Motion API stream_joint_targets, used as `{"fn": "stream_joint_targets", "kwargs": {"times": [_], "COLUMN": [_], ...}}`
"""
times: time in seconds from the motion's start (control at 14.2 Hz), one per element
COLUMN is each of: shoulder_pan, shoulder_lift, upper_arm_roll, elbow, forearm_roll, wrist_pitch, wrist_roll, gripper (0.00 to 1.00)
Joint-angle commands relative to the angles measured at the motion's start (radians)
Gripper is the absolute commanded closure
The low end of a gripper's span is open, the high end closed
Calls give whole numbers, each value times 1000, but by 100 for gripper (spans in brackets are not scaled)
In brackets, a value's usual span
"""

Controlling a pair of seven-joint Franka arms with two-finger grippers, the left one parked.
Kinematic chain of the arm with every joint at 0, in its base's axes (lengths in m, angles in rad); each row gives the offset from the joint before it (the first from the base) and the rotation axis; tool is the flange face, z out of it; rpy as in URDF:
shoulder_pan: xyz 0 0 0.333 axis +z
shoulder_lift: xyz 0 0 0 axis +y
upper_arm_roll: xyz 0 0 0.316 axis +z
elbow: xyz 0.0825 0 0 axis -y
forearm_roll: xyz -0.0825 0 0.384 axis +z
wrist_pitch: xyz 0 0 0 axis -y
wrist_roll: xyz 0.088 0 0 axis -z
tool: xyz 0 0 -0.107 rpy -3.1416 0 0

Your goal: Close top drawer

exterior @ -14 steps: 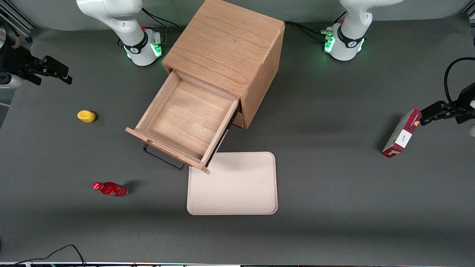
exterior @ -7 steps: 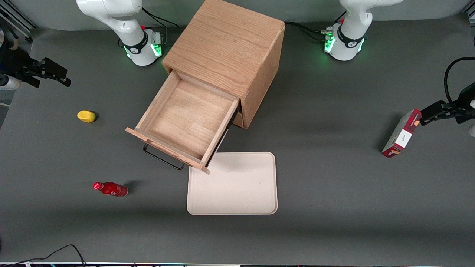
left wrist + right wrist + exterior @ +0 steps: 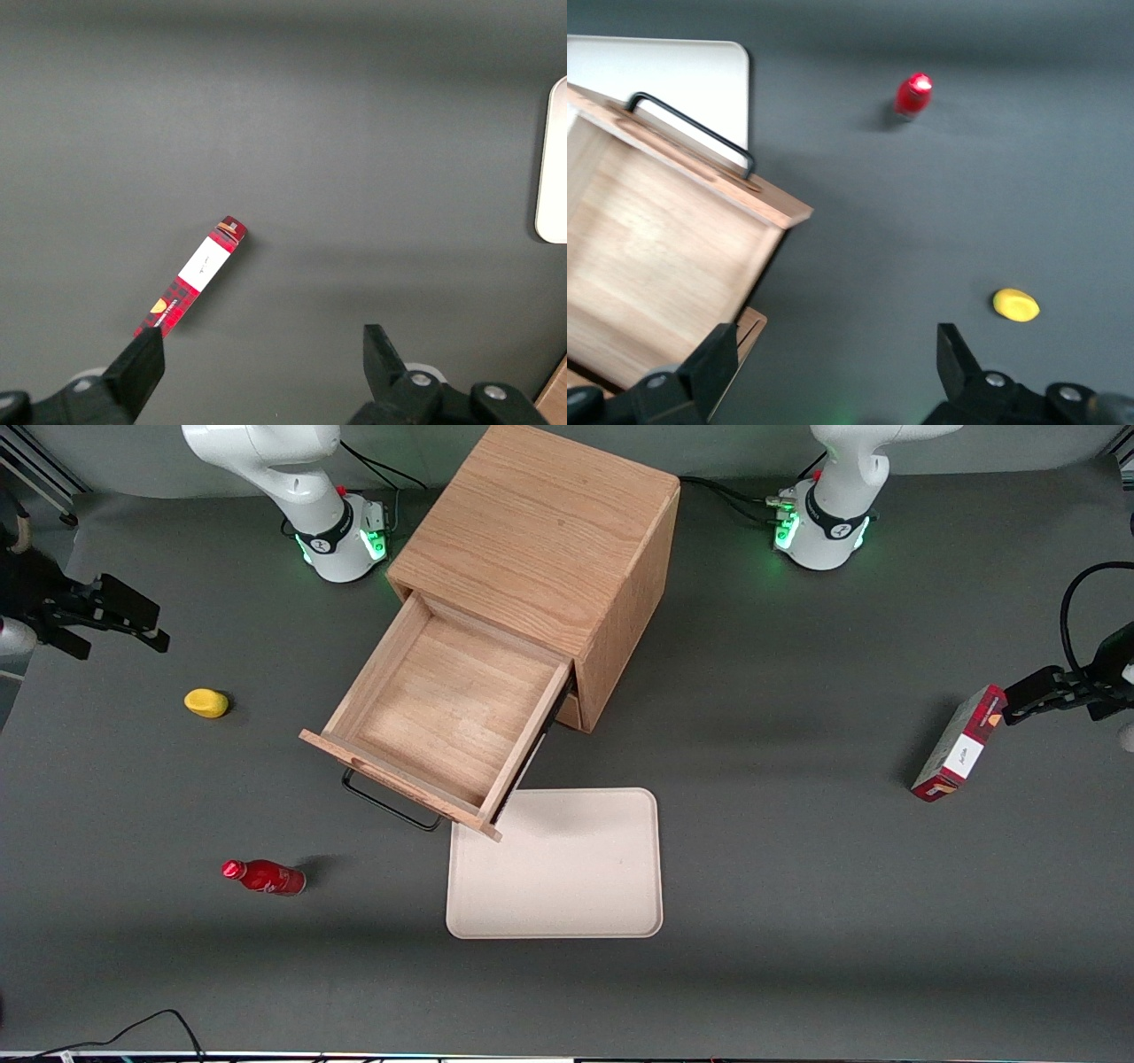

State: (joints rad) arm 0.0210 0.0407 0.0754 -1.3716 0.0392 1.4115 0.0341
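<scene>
The wooden cabinet stands mid-table. Its top drawer is pulled far out and is empty; its black wire handle faces the front camera. My right gripper is open and empty, high above the table toward the working arm's end, well apart from the drawer. In the right wrist view the drawer and its handle show beside my open gripper.
A yellow object and a red bottle lie on the table toward the working arm's end. A cream tray lies in front of the drawer. A red box stands toward the parked arm's end.
My right gripper has shifted a little nearer to the front camera. The drawer has not moved.
</scene>
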Motion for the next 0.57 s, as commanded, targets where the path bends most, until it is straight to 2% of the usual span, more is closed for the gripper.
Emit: {"fn": "stream_joint_targets", "kwargs": {"times": [0.0,0.14,0.28,0.49], "shoulder_pan": [10,51,57,59], "shoulder_lift": [252,306,314,300], "upper_arm_roll": [70,81,110,142], "elbow": [352,410,416,404], "forearm_roll": [8,-2,-24,-19], "wrist_pitch": [-105,-99,-94,-98], "wrist_roll": [48,111,110,142], "gripper": [0,0,0,0]}}
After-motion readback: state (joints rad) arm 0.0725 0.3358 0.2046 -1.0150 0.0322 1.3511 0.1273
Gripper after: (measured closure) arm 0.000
